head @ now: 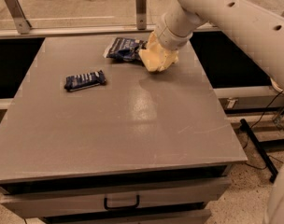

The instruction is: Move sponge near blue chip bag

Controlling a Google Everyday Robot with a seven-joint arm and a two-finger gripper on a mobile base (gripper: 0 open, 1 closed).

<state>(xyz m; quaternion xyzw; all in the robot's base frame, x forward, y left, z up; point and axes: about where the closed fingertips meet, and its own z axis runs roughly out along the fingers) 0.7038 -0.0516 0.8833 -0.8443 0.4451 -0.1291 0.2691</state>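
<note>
Two things are seen on the plain grey counter (132,129). The empty pincer is near the far edge, tilted, just beside the blue chip bag (124,49). A striped bar packet (85,80) is found well apart, to the left. A drawer handle (121,203) is fitted below, and speckled floor (254,190) is seen on the right.

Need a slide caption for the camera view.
Empty gripper beside crumpled dark blue foil chip bag on grey table.
</note>
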